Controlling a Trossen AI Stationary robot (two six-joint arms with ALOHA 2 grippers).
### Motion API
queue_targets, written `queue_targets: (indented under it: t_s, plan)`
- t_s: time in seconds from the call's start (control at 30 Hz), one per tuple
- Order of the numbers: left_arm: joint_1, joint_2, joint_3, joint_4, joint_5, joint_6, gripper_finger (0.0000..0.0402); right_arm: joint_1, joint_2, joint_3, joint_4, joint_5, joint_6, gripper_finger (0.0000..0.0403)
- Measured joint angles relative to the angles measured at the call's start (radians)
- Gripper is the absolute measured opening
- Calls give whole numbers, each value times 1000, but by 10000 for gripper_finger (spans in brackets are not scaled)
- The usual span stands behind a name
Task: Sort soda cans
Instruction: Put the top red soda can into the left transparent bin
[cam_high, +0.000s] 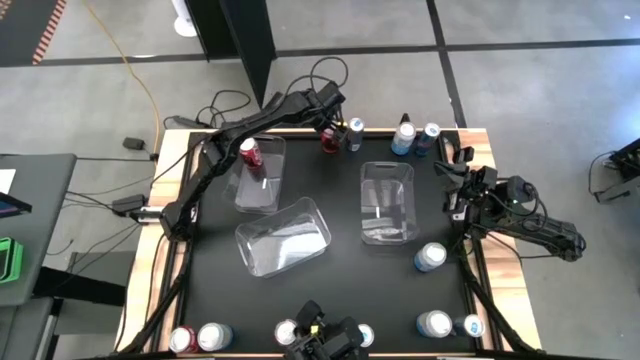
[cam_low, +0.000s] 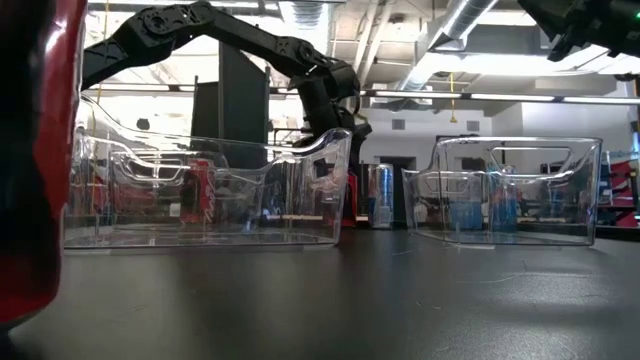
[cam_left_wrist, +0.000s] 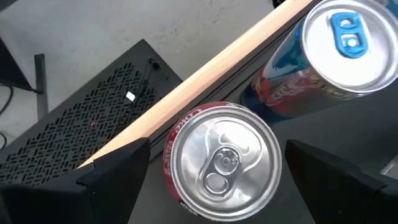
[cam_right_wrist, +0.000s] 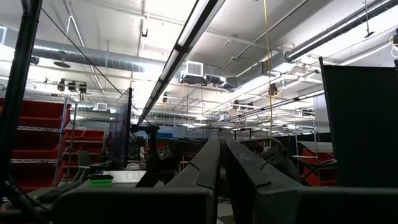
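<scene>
A red soda can (cam_left_wrist: 221, 163) stands upright at the table's far edge, beside a slim blue can (cam_left_wrist: 342, 50). My left gripper (cam_left_wrist: 217, 148) is open above the red can (cam_high: 330, 139), slanting down, with one finger on each side of the can's top and a small gap at both. Another red can (cam_high: 250, 152) stands in the far-left clear bin (cam_high: 262, 185). My right gripper (cam_right_wrist: 222, 163) is shut on nothing and points upward at the table's right edge (cam_high: 450, 170).
Two more clear bins (cam_high: 283, 237) (cam_high: 387, 203) sit mid-table. Two light cans (cam_high: 404, 138) (cam_high: 430, 133) stand at the far right and one (cam_high: 431, 257) near the right bin. Several cans line the near edge (cam_high: 214, 336) (cam_high: 434, 324). A red can (cam_low: 30, 150) looms close in the low view.
</scene>
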Motion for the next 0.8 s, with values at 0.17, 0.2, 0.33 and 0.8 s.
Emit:
queue_targets:
  t_s: [0.17,0.2,0.33,0.8]
  plan:
    - [-3,22,-1,-1,0,0,371,0,0,0,0,0,0,47]
    - [-4,27,-1,0,0,1,371,0,0,0,0,0,0,47]
    - [-4,30,-1,-4,5,1,371,0,0,0,-1,0,0,47]
    - [-4,30,-1,4,0,-16,313,0,0,0,-5,0,-10,47]
